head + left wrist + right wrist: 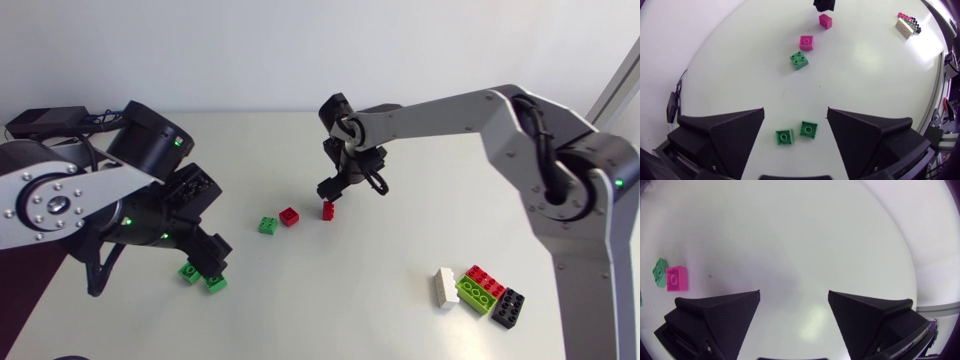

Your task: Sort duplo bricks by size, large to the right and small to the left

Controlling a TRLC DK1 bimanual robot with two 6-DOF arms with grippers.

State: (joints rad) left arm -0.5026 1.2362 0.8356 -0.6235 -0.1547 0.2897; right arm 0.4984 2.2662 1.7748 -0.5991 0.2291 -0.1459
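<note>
The left gripper hangs well above the table with its 2 fingers spread wide. On the table in the gap between them, touching neither, lie a green brick and a second green brick, side by side and both small. In the head view these 2 sit at the gripper's tips, at the table's left.

Ahead of that gripper, well apart from it, 3 small bricks form a loose row: a lone green brick, a middle red brick, and an end red brick.

The right gripper is over mid-table with its fingers apart, holding nothing; its wrist view shows bare table between them. The end red brick lies just beside its tips, a small gap showing in the left wrist view. The middle red and lone green bricks lie off beside one finger.

At the right, bunched together, are a white brick, a lime brick, a large red brick and a black brick.
</note>
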